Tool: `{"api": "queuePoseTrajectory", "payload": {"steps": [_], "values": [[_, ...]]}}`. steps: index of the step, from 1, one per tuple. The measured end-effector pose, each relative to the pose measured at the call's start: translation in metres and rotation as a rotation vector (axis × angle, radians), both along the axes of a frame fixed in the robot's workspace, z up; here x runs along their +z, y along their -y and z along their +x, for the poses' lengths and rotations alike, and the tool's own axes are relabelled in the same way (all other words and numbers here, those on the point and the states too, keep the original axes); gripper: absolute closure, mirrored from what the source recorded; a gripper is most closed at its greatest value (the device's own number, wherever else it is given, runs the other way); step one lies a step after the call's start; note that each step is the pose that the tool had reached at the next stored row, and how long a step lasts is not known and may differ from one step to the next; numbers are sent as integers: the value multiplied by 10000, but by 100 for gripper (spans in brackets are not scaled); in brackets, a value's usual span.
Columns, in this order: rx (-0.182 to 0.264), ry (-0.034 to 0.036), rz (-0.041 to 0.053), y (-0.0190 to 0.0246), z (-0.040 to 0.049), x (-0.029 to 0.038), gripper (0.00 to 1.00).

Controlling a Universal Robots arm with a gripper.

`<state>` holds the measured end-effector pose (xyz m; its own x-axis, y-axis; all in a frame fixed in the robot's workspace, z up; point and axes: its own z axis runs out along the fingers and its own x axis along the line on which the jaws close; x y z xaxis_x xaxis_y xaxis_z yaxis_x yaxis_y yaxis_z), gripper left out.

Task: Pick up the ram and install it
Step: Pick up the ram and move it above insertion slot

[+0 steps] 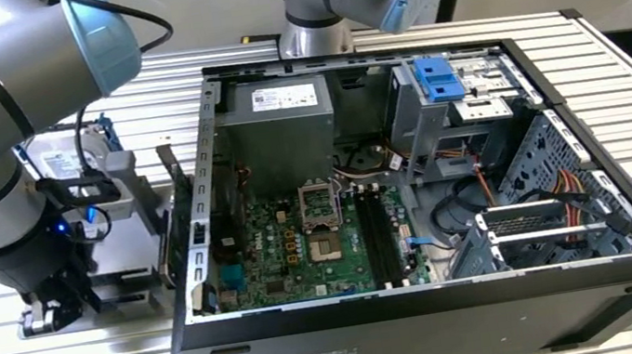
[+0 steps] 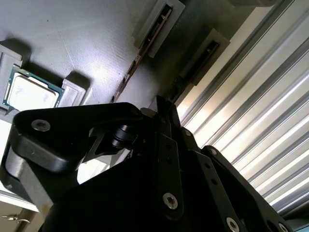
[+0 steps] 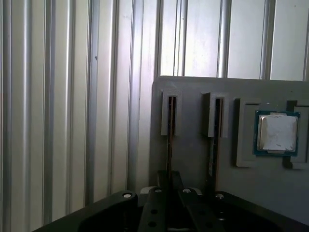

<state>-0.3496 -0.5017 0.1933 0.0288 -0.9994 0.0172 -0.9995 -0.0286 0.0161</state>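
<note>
Ram (image 3: 169, 130): on edge in a slot of the grey holder (image 3: 193, 92) — near the processor (image 3: 276, 133).
Gripper (image 3: 170, 178): just at the ram — clenched.
Table (image 3: 72, 96): slatted, under the grey holder.

In both wrist views the ram (image 3: 169, 140) (image 2: 198, 62) shows edge-on as a thin, dark strip. It stands on its long edge in the gray holder plate (image 3: 193, 92), in the slot nearest the plate's outer edge.
</note>
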Motion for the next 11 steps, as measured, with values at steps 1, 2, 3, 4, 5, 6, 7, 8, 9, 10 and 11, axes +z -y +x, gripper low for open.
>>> {"api": "queuePoseTrajectory", "payload": {"steps": [1, 2, 3, 4, 5, 6, 7, 8, 9, 10, 11], "values": [[0, -1, -1, 0, 0, 8, 100], [0, -1, -1, 0, 0, 15, 100], [0, -2, -2, 0, 0, 22, 100], [0, -1, -2, 0, 0, 28, 100], [0, -2, -2, 0, 0, 36, 100], [0, -2, -1, 0, 0, 43, 100], [0, -2, -2, 0, 0, 50, 100], [0, -1, -2, 0, 0, 59, 100], [0, -2, -2, 0, 0, 68, 100], [0, -2, -2, 0, 0, 76, 100], [0, -2, -2, 0, 0, 84, 100]]}}
